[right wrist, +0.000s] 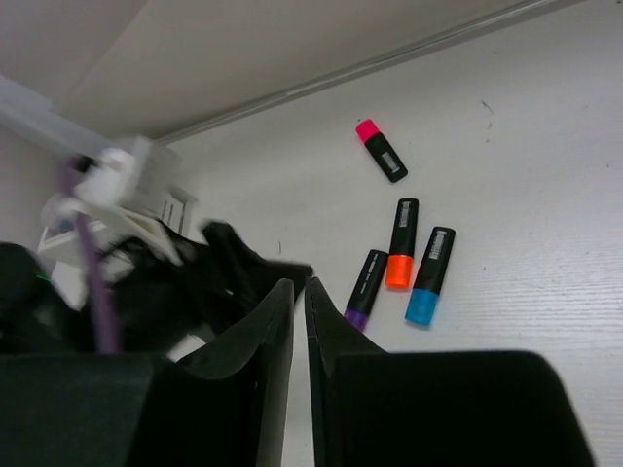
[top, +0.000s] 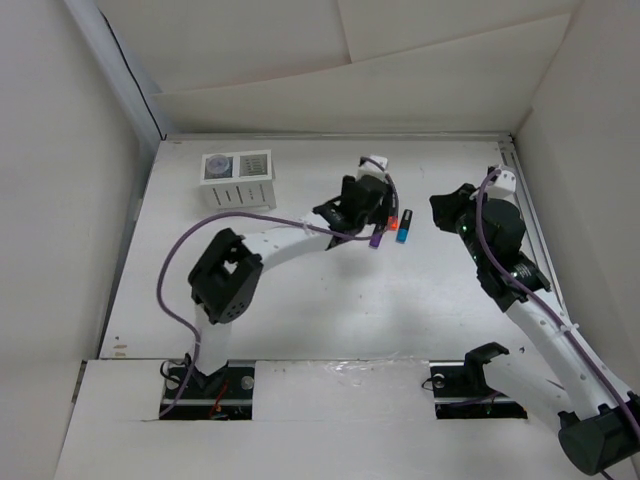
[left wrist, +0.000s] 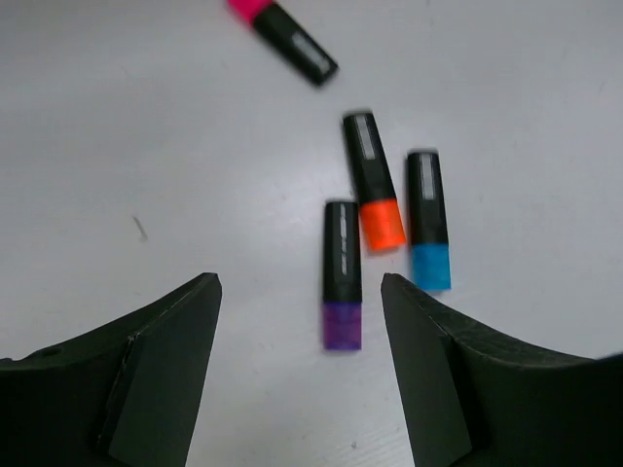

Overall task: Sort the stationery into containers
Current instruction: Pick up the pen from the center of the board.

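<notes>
Three highlighters lie close together on the table: purple cap [left wrist: 342,274], orange cap [left wrist: 373,181] and blue cap [left wrist: 428,220]. A pink-capped one [left wrist: 283,39] lies farther off. My left gripper [left wrist: 300,284] is open and empty well above the table, the purple highlighter [top: 376,238] lying ahead of the gap, nearer the right finger [left wrist: 419,350]. My right gripper [right wrist: 298,285] is shut and empty, hovering to the right of the group [top: 440,208]. The white two-compartment box [top: 240,190] stands at the far left with the grey roll [top: 218,166] in its left compartment.
White walls enclose the table on the left, back and right. The left arm's purple cable [top: 175,270] loops over the left half of the table. The left arm's wrist [right wrist: 185,282] fills the left of the right wrist view.
</notes>
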You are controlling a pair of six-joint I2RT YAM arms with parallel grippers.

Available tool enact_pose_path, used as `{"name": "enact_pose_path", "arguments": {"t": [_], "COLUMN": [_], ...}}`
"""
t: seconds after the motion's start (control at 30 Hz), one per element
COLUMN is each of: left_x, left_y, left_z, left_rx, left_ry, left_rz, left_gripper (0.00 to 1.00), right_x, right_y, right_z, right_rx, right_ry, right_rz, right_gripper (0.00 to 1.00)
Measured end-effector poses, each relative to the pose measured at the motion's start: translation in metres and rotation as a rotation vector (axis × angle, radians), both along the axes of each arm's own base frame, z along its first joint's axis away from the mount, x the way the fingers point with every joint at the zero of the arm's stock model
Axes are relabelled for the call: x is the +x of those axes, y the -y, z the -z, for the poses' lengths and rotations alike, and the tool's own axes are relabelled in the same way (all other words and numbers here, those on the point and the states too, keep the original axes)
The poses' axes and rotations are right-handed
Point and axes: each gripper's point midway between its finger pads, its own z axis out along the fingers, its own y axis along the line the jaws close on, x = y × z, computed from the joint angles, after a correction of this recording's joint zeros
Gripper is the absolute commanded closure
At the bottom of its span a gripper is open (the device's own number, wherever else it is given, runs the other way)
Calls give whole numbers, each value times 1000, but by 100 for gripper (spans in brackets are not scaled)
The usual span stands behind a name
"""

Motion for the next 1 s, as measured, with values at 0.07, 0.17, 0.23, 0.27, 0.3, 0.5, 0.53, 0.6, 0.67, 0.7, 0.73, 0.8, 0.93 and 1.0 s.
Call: {"name": "enact_pose_path", "arguments": {"t": [0.07,0.17,0.23,0.27,0.3,0.5,0.53,0.6,0.67,0.7,0.73,0.8,0.93,1.0], "left_x": [-17,-31,-35,-36,-36,-30,-28,-24,-22,-21,-20,-17,-11,-6], "left_y": [18,25,25,25,25,31,33,38,41,42,43,45,49,54], "left_z": [42,84,96,99,101,113,115,121,125,127,128,129,128,126], "left_rx": [62,126,145,148,148,156,163,171,179,186,189,200,219,219], "left_ry": [-68,-143,-167,-173,-177,-180,-182,-181,-182,-184,-185,-179,-169,-157], "left_rz": [54,92,98,99,97,98,101,106,111,113,114,119,122,124], "left_gripper": [34,29,26,26,26,27,29,30,31,34,36,39,42,43], "right_x": [1,1,1,1,1,1,1,1,1,1,1,1,1,1], "right_y": [2,3,4,4,4,4,4,4,3,3,3,3,3,3], "right_z": [0,0,0,0,0,1,1,1,1,1,1,1,1,1], "right_rx": [1,4,5,5,4,4,4,4,4,4,4,4,4,5], "right_ry": [0,-1,-3,-3,-2,-3,-3,-4,-4,-4,-4,-4,-5,-5], "right_rz": [10,19,22,22,23,22,22,22,22,22,21,21,21,17], "right_gripper": [68,46,41,40,40,40,40,40,40,40,40,42,46,47]}}
